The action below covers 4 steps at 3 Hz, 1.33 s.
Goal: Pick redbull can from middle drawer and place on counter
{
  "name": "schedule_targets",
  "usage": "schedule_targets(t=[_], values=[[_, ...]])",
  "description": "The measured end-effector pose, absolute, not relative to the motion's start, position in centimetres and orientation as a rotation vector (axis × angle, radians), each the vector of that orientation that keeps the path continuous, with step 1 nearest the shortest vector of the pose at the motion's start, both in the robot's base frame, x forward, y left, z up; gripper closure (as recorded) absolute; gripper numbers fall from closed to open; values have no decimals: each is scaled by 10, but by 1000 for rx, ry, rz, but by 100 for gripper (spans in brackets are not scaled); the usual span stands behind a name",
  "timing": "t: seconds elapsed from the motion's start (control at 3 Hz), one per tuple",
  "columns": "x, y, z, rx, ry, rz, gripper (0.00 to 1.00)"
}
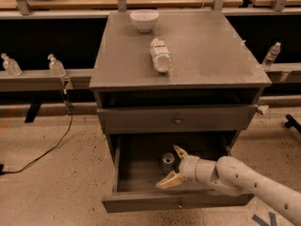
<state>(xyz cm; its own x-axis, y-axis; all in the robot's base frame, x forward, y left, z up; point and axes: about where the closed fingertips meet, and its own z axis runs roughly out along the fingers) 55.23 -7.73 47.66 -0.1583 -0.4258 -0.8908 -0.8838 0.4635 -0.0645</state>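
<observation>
Gripper: I see the white two-finger gripper [168,167] down inside the open drawer, below the front edge of the table and a little right of its middle.
Arm: the white jointed arm [244,180] comes in from the lower right and crosses the drawer's right front corner.
Fingers: the two tan fingers [169,180] are spread wide, one tip raised toward the back and one low toward the front. They grip nothing.
Can: the small slim redbull can with a shiny silver lid and dark body [168,160] stands upright on the drawer floor, in the gap between the fingers as I see it. I cannot tell whether either finger touches it.
Drawer: the wide grey wooden middle drawer [136,175] is pulled out well past the table's front edge, and its narrow front panel has a small knob.
Table: the large flat grey slab table [211,46] tops the cabinet.
Bowl: a small white round bowl [144,20] sits by the table's back edge, left of its middle.
Bottle: a clear plastic water bottle with a white label [161,55] lies on its side near the table's middle, running back to front.
Upper drawer: the taller grey drawer front with a brass knob [178,121] sits closed just under the table's front edge.
</observation>
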Motion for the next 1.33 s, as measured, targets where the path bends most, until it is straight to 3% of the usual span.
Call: schedule_targets(t=[0.33, 1.33], values=[[562, -81, 452, -1079, 1812, 615, 14], [604, -133, 470, -727, 1732, 506, 83]])
